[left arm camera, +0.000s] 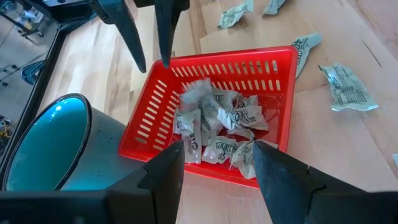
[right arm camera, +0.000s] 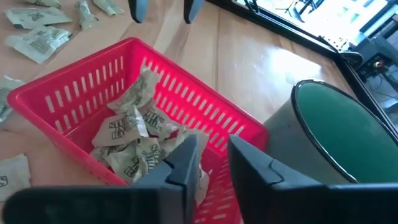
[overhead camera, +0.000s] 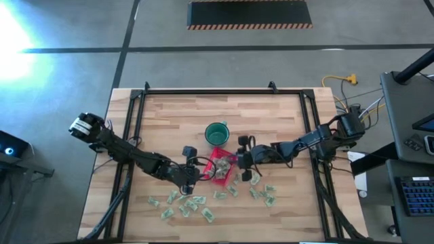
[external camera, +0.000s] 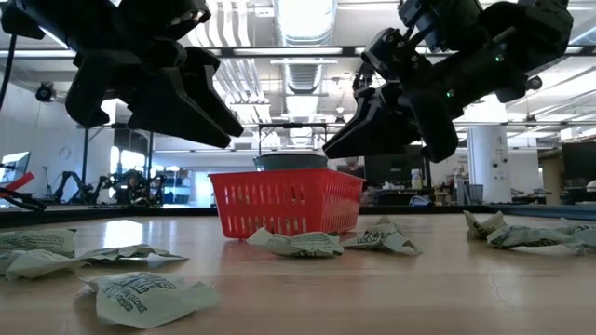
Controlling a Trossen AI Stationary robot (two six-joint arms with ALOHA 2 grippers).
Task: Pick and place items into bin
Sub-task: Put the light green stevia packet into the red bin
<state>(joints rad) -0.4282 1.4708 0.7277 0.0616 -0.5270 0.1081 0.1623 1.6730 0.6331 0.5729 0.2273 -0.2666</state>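
The red bin (overhead camera: 221,167) stands at mid-table and holds several pale green-and-white wrapped items (left arm camera: 214,124) (right arm camera: 134,134). More items lie loose on the wood near the table's near edge (overhead camera: 190,203) (overhead camera: 263,194). My left gripper (overhead camera: 195,173) (left arm camera: 217,155) hovers open just above the bin's left rim, with nothing between its fingers. My right gripper (overhead camera: 241,165) (right arm camera: 213,152) hovers at the bin's right rim, its fingers a narrow gap apart and holding nothing. In the low view both grippers (external camera: 219,121) (external camera: 345,140) hang above the bin (external camera: 284,200).
A round dark-green cup (overhead camera: 217,133) (right arm camera: 342,137) stands right behind the bin, on its far side. Loose items (external camera: 293,244) lie in front of the bin and to both sides. Black frame rails (overhead camera: 135,115) run along the table's left, right and far edges.
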